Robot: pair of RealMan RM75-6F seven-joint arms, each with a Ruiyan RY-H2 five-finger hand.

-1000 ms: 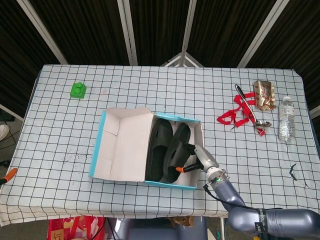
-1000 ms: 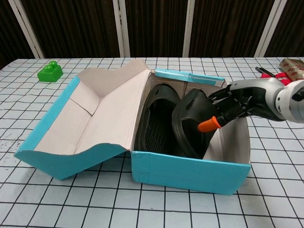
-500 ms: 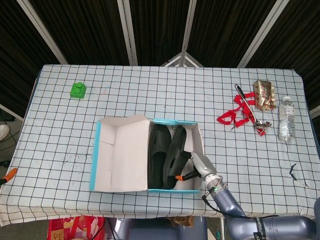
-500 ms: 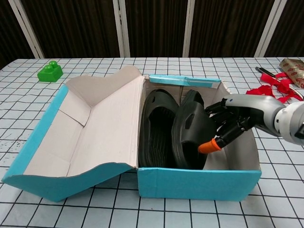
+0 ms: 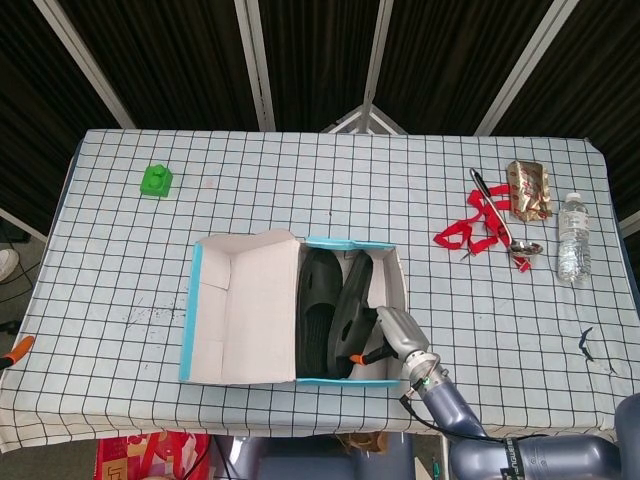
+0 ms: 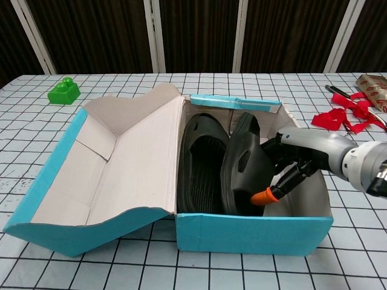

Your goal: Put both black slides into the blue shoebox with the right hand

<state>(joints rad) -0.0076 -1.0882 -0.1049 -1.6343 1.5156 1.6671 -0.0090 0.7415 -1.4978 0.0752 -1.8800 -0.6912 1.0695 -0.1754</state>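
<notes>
The blue shoebox (image 5: 394,262) (image 6: 254,234) lies open at the table's front middle, its lid (image 5: 240,305) (image 6: 115,163) folded out to the left. One black slide (image 5: 318,310) (image 6: 202,163) lies flat inside. The second black slide (image 5: 355,300) (image 6: 242,166) stands on its edge beside it, leaning on the first. My right hand (image 5: 388,335) (image 6: 290,166) reaches into the box's right side and holds this second slide, fingers against its strap side, an orange fingertip (image 6: 264,196) low by its edge. How far the fingers wrap around is hidden. Of my left hand only an orange fingertip shows, at the head view's left edge.
A green block (image 5: 155,180) (image 6: 63,92) sits at the far left. At the right lie a red ribbon (image 5: 470,228) (image 6: 344,118), a spoon (image 5: 505,225), a foil packet (image 5: 528,190) and a water bottle (image 5: 573,236). An orange-tipped finger of my left hand shows at the left edge.
The box swung square to the table edge and slid slightly toward me. The second slide tipped more upright against the first, and my right hand sank lower into the box.
</notes>
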